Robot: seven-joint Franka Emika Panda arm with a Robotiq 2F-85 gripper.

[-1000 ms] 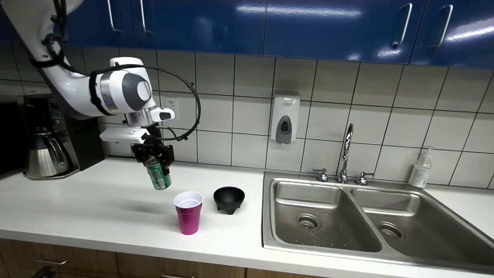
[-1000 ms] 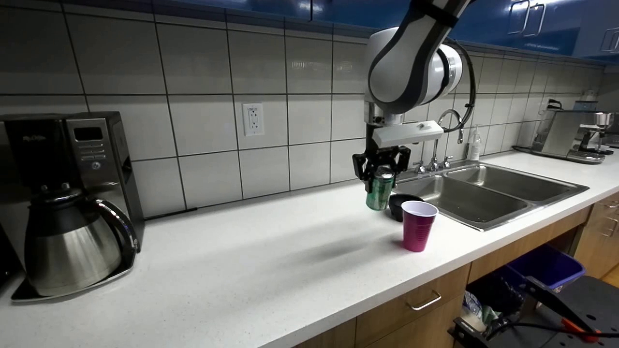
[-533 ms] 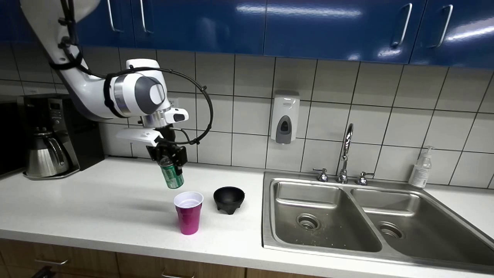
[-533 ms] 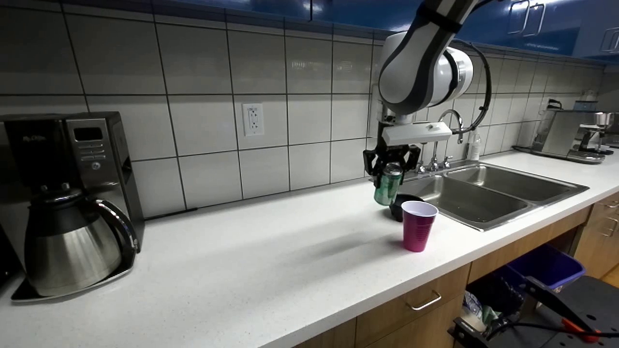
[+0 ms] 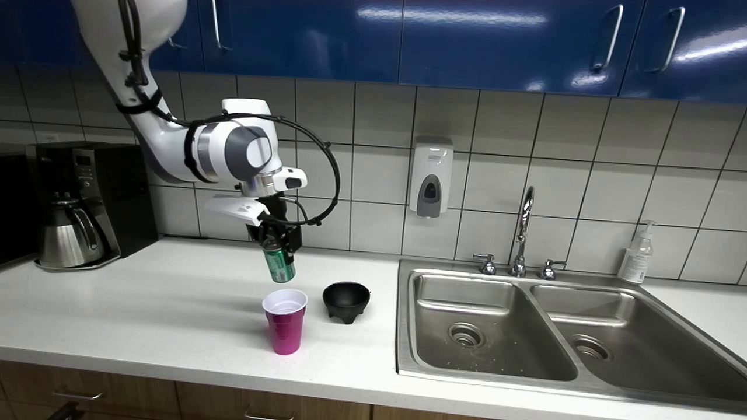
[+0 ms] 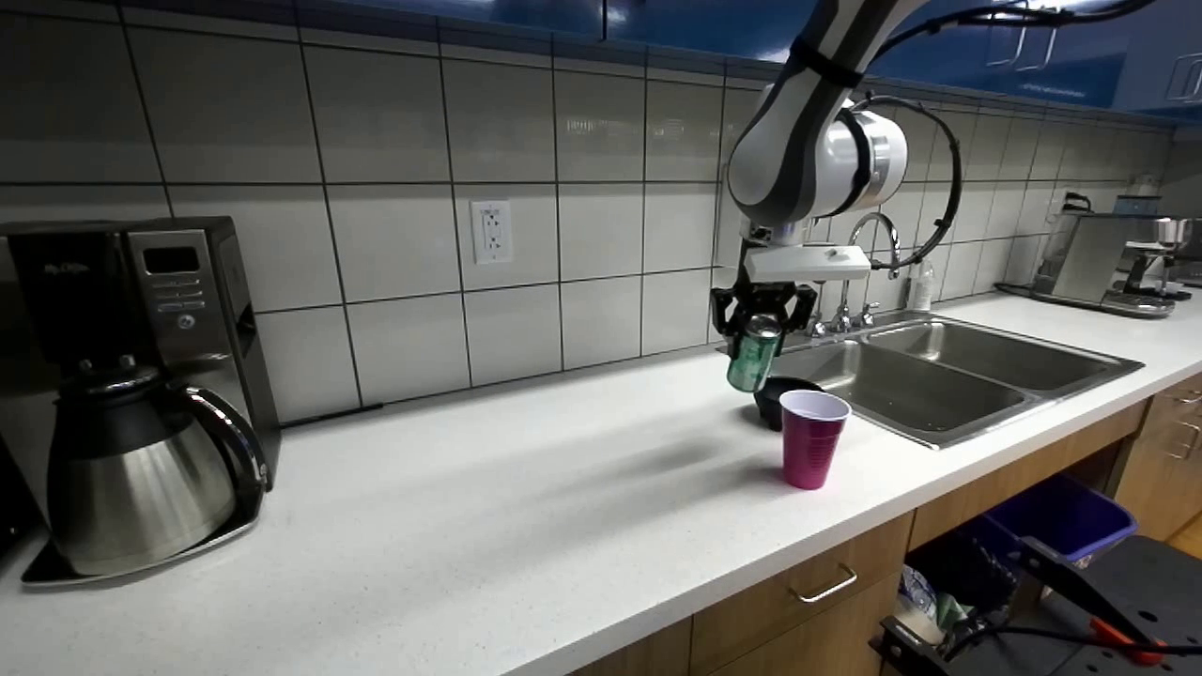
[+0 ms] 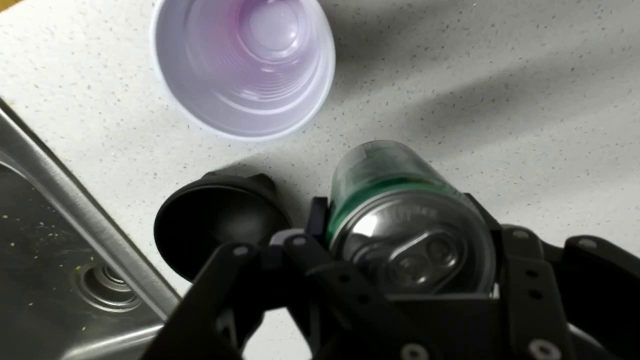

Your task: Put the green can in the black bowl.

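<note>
The green can [image 7: 410,225] hangs in the air above the white counter [image 5: 175,286], clamped between the 2 black fingers [image 7: 318,216] of the gripper [image 7: 398,214], which press on opposite sides of it. In the wrist view its silvery lid and pull tab face the camera; in an exterior view it tilts, lid toward 11 o'clock and base toward 5 o'clock. Taken from the can in the wrist view, the black bowl [image 7: 215,220] sits near at 9 o'clock, upright on short feet, its 5 o'clock edge hidden behind the gripper. The magenta cup [image 5: 286,332] stands upright between 10 and 11 o'clock, near the bowl, its pale inside showing. Farther out in an exterior view, again from the can, the steel sink [image 5: 405,326] with its 2 basins lies between 3 and 4 o'clock, a chrome faucet [image 5: 525,217] rises at 3 o'clock, and a pump bottle [image 5: 636,259] stands beyond it. A white dispenser [image 5: 430,160] hangs on the tiled wall [image 5: 382,175] at 2 o'clock, and blue cabinets [image 5: 303,35] hang overhead at 12 o'clock. A coffee maker [image 5: 117,198] with a steel carafe [image 5: 67,242] stands between 9 and 10 o'clock. In an exterior view a wall outlet [image 6: 492,232] sits at 10 o'clock.
</note>
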